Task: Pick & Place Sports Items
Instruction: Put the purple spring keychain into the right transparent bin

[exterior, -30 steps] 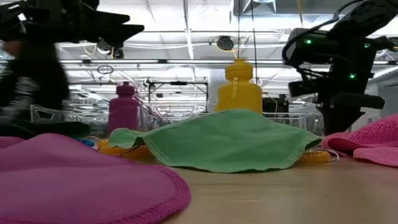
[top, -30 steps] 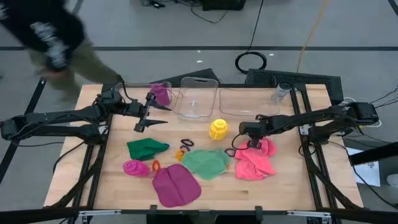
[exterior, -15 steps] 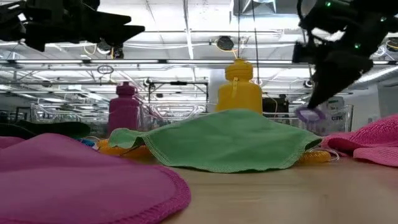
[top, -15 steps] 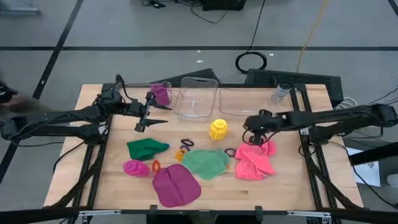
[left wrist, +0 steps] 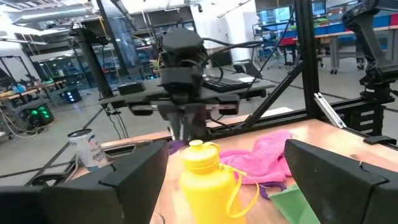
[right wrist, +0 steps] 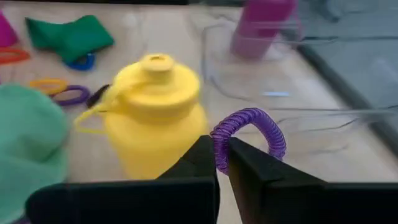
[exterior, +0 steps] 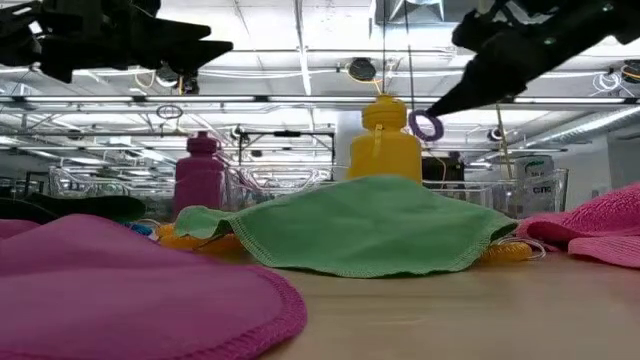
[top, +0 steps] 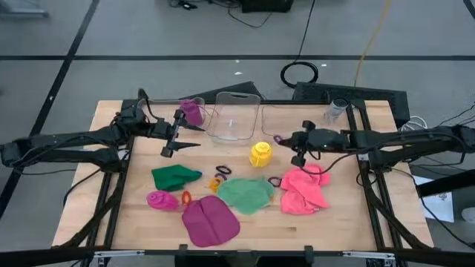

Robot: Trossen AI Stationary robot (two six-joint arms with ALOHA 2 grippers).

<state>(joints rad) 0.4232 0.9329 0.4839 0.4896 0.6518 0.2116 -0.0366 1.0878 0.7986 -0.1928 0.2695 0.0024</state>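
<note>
1. Riding now in the air: purple ring (right wrist: pixel 249 130), pinched between the pressed-together fingertips of the right pincer (right wrist: pixel 222 163); a second ago lying low beside the pink cloth (top: pixel 304 189), half a second ago hanging just clear of it.
2. Hanging now level with the cap of the yellow bottle (exterior: pixel 385 140) in the low view, ring (exterior: pixel 427 126) dangling from the pincer tip; no longer touching counter (top: pixel 334 219) or cloth.
3. Travelling away from the pink cloth toward the far side of the counter: right pincer (top: pixel 292 141) now sitting just beside the yellow bottle (top: pixel 260 153), near the clear bins (top: pixel 236 119).
4. Reading this as pick done and carry under way; release into a bin judged to be the next step, which bin not yet clear.
5. Staying put throughout: left pincer (top: pixel 172 133), fingers spread wide and holding nothing, hovering by the purple bottle (top: pixel 193 111) at the far left of the bins.
6. Remaining on the counter, unmoved: green cloth (top: pixel 247 193), dark green cloth (top: pixel 175 176), magenta cloth (top: pixel 210 221), magenta bottle (top: pixel 160 200), and loose rings (top: pixel 220 176) between them.
7. Noting risk: thin grip on a springy coil, so slipping possible during the swing over the yellow bottle.
</note>
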